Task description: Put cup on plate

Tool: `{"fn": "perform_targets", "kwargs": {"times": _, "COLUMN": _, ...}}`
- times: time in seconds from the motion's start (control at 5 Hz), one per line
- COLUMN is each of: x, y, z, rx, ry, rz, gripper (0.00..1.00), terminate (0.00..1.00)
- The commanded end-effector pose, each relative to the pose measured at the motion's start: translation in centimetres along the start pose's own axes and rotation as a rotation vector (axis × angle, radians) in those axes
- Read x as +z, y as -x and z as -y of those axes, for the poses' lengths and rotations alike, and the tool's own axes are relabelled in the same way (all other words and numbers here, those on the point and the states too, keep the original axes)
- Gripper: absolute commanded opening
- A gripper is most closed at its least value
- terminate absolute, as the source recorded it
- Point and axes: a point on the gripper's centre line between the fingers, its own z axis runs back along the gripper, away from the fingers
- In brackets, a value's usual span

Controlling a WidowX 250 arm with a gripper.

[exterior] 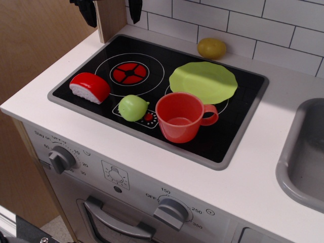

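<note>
The red-orange translucent cup stands upright on the black toy stovetop, near its front edge, with its loop handle pointing right. The light-green wavy-edged plate lies flat just behind the cup, on the right burner, and their edges nearly meet. My gripper is at the top left of the view, far from both. Only its two black fingertips show. They stand wide apart with nothing between them but a wooden post behind.
A red-and-white half-round toy food lies at the stovetop's left. A small green toy fruit sits just left of the cup. A yellow toy fruit rests behind the plate by the tiled wall. A grey sink is at the right.
</note>
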Motion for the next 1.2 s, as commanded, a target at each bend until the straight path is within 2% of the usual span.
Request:
{"fn": "perform_targets", "kwargs": {"times": 0.0, "x": 0.0, "y": 0.0, "z": 0.0, "rx": 0.000, "ry": 0.000, "rz": 0.000, "gripper": 1.00, "terminate": 0.00}}
{"fn": "perform_targets", "kwargs": {"times": 0.2, "x": 0.3, "y": 0.4, "z": 1.2, "rx": -0.270, "ry": -0.009, "rz": 0.004, "gripper": 1.00, "terminate": 0.00}}
{"fn": "perform_targets", "kwargs": {"times": 0.4, "x": 1.1, "y": 1.4, "z": 2.1, "rx": -0.524, "ry": 0.025, "rz": -0.006, "gripper": 1.00, "terminate": 0.00}}
{"fn": "perform_targets", "kwargs": {"times": 0.6, "x": 1.9, "y": 3.2, "z": 3.5, "rx": -0.775, "ry": 0.070, "rz": -0.050, "gripper": 1.00, "terminate": 0.00}}
{"fn": "perform_targets", "kwargs": {"times": 0.8, "x": 2.4, "y": 5.1, "z": 4.9, "rx": -1.020, "ry": 0.131, "rz": -0.079, "gripper": 1.00, "terminate": 0.00}}
{"fn": "perform_targets", "kwargs": {"times": 1.0, "x": 2.9, "y": 7.0, "z": 6.4, "rx": -1.247, "ry": 0.248, "rz": -0.116, "gripper": 1.00, "terminate": 0.00}}
